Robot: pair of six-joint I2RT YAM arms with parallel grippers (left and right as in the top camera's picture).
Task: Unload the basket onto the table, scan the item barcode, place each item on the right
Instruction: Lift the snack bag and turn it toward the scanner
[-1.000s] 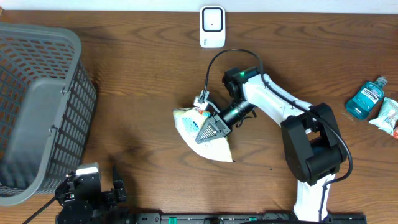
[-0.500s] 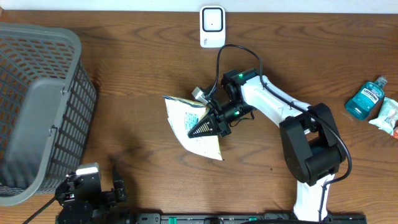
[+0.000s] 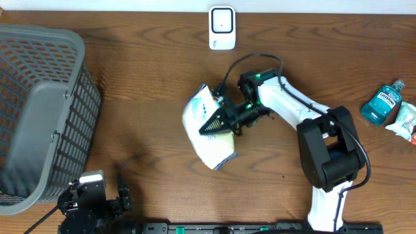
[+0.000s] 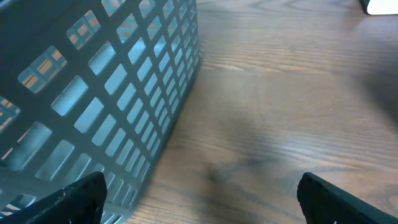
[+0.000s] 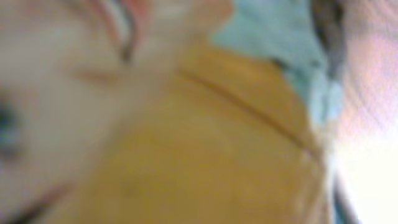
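A white snack bag (image 3: 207, 130) with yellow and blue print hangs above the middle of the table, my right gripper (image 3: 216, 123) shut on it. In the right wrist view the bag (image 5: 186, 137) fills the whole frame as a yellow and white blur, hiding the fingers. A white barcode scanner (image 3: 221, 27) stands at the table's far edge, up and right of the bag. My left gripper (image 4: 199, 199) sits low at the front left, open with nothing between its fingers, next to the basket.
A grey mesh basket (image 3: 39, 110) fills the left side; its wall (image 4: 93, 106) is close in the left wrist view. At the far right lie a blue mouthwash bottle (image 3: 382, 103) and a small packet (image 3: 404, 120).
My right gripper has turned the bag and lifted it slightly toward the scanner; the bag's face has rotated from flat to more upright. The left arm has not moved.
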